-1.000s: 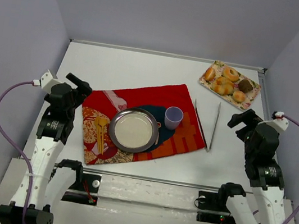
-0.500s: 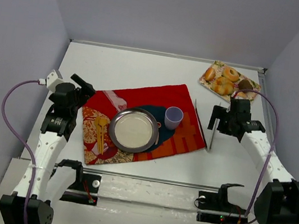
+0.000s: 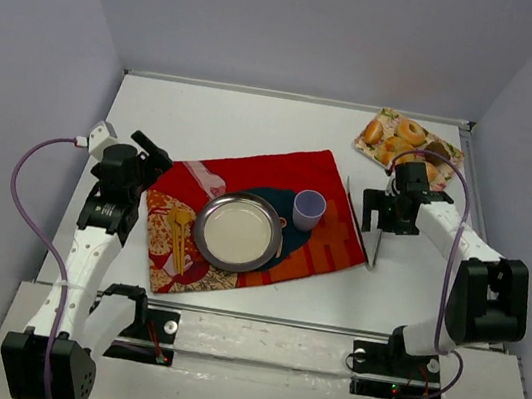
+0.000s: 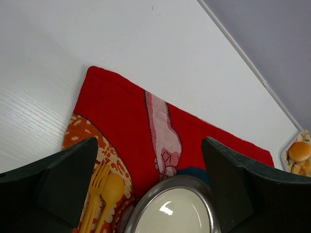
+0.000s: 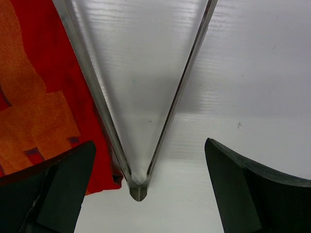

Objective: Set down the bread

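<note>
2 spread jaws of the right gripper (image 5: pixel 149 145) flank the hinge of the tongs (image 5: pixel 138 191), holding nothing; an off-centre squeeze could skid them toward 9 o'clock.

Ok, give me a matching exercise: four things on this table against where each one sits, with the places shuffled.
1 plate
2 cup
3 tongs
4 bread tray

A far right corner of the table
B middle of the placemat
C along the placemat's right edge
D on the placemat, right of the plate

Pairs: 1-B, 2-D, 3-C, 4-A
</note>
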Robot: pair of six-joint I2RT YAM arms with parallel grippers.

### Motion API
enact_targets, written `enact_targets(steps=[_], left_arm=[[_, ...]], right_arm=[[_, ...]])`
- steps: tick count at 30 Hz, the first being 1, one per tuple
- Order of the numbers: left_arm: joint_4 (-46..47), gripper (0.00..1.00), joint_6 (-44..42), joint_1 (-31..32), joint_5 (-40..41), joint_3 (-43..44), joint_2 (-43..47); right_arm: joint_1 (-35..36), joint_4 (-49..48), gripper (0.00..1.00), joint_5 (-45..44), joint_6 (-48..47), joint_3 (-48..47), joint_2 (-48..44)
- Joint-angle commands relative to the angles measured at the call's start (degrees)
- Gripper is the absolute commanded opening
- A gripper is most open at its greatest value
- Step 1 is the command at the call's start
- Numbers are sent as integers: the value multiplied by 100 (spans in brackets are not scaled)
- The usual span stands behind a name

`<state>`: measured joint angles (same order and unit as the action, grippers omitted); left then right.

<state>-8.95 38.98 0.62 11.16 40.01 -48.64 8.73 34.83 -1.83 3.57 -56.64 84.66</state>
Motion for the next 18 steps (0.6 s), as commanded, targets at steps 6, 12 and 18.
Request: enact_targets(steps=[6, 12, 18], left_arm=[[236, 99, -119, -10, 88, -81, 162], [254, 99, -128, -10, 132, -125, 162], [271, 99, -145, -10, 88, -134, 171]], right_arm=[[111, 94, 100, 332, -339, -409, 639], [164, 85, 100, 315, -533, -462, 894], [164, 42, 100, -291, -402, -549, 1227]])
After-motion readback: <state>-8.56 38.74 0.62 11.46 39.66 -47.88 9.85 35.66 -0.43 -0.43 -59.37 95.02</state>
